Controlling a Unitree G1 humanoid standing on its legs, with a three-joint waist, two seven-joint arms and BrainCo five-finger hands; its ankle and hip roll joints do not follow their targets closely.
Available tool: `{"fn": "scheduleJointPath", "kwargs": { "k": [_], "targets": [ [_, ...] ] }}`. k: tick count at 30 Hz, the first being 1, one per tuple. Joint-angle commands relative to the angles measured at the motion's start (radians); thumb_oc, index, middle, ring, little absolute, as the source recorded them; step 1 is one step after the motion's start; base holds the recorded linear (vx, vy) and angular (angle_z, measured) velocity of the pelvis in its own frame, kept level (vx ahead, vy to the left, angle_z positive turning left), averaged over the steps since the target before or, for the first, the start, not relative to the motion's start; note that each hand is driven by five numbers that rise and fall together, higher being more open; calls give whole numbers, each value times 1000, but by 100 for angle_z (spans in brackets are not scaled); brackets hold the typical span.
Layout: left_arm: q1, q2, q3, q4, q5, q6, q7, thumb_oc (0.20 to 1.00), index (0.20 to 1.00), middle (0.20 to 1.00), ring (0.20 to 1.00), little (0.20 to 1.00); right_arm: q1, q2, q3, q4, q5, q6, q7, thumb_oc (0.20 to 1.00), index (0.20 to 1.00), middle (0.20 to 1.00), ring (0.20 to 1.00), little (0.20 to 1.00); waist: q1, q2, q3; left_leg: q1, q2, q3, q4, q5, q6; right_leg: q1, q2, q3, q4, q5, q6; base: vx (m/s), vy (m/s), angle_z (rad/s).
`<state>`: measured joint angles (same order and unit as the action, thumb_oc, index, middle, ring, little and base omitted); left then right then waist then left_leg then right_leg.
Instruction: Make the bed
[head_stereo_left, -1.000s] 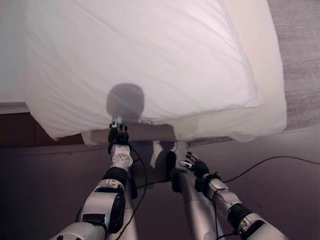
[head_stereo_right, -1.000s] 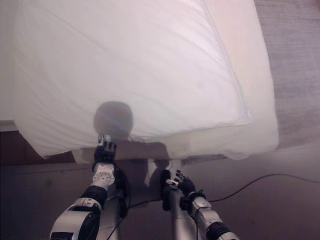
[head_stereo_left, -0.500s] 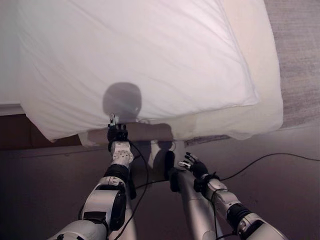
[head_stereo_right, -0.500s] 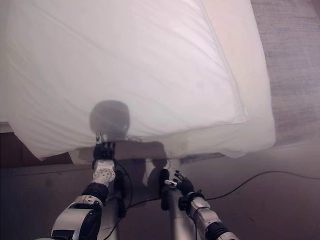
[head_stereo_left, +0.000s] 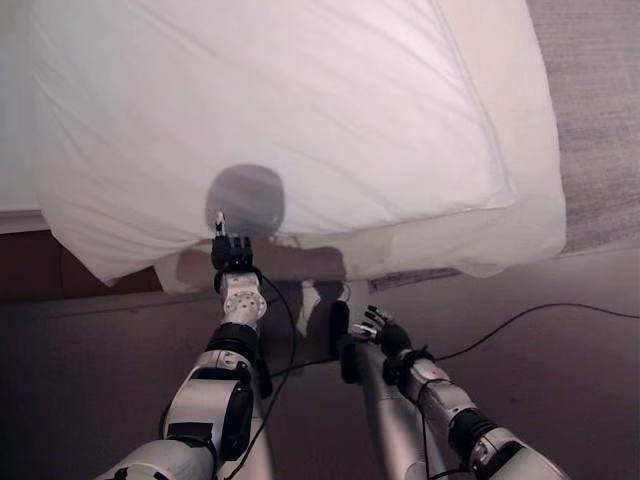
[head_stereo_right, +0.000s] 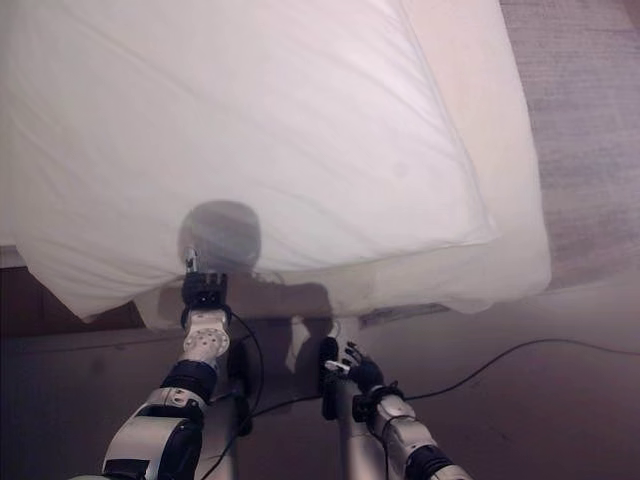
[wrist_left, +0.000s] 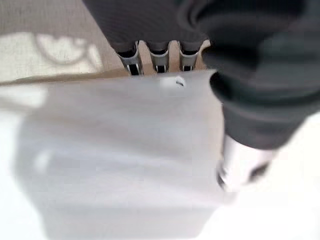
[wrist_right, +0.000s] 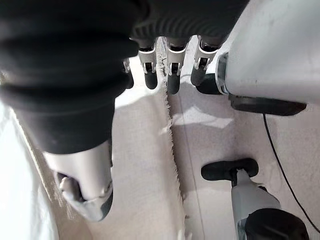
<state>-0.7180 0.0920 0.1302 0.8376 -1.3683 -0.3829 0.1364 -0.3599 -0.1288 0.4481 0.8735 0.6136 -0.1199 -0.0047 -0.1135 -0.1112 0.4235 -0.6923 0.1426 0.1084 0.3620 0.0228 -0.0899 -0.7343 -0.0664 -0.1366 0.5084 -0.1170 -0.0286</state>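
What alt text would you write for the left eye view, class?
A large white fabric duvet covers a cream mattress. The robot's left hand reaches its near edge, and the right hand hangs lower over the grey floor.

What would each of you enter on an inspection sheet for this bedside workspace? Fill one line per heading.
Surface: mattress in a cream sheet, its near edge overhanging the floor.
Job's things: white duvet spread across the bed.
Clutter: nothing seen.
Hands: left hand at the duvet's near edge, fingers tucked under it; right hand low over the floor, open, empty.
Cables: left out.
Surroundings: grey carpet beside the bed.
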Motion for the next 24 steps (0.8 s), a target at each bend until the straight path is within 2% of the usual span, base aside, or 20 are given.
{"fn": "scheduleJointPath", "kwargs": {
  "k": [1,12,17,19,22,23,24],
  "targets": [
    [-47,4,-59,-81,10,-25,-64,200,200,200,200,200,42,-1,32,-34,20,-26,-5,1000,1000,1000,1000,1000,3,19,-43,-63,-24,-4,52,-41,23,2,-28,-5,-121,88,127,0,0,0],
    [-28,-17,-78,-127,16,-45,-47,200,200,200,200,200,43,12,43,-26,34,-28,4,1000,1000,1000,1000,1000,11,21,-42,-51,-27,-7,35,-31,23,18,-26,-7,-141,97,127,0,0,0],
    [-29,-20,-87,-172,15,-54,-54,200,200,200,200,200,40,19,42,-54,96,-36,26,1000,1000,1000,1000,1000,17,27,-36,-37,-29,-9,23,-32,23,32,-26,-6,-150,96,128,0,0,0],
    [-35,-25,-94,-214,9,-64,-63,200,200,200,200,200,34,26,42,-77,146,-37,41,1000,1000,1000,1000,1000,20,30,-35,-33,-34,-10,16,-28,23,36,-27,-5,-154,98,128,0,0,0],
    [-28,-46,-131,-303,6,-68,-89,200,200,200,200,200,-1,57,31,-103,325,-36,99,1000,1000,1000,1000,1000,34,40,-27,-17,-43,-12,-11,-17,26,47,-29,-4,-167,106,131,0,0,0],
    [-27,-47,-133,-304,6,-69,-88,200,200,200,200,200,-2,56,30,-101,326,-36,100,1000,1000,1000,1000,1000,35,39,-27,-16,-44,-12,-12,-16,26,48,-29,-4,-168,106,131,0,0,0],
    [-27,-70,-157,-351,-10,-71,-104,200,200,200,200,200,-42,95,16,-94,467,-35,127,1000,1000,1000,1000,1000,47,48,-22,-6,-51,-16,-41,-2,24,56,-30,-9,-183,112,133,0,0,0]
  ]
}}
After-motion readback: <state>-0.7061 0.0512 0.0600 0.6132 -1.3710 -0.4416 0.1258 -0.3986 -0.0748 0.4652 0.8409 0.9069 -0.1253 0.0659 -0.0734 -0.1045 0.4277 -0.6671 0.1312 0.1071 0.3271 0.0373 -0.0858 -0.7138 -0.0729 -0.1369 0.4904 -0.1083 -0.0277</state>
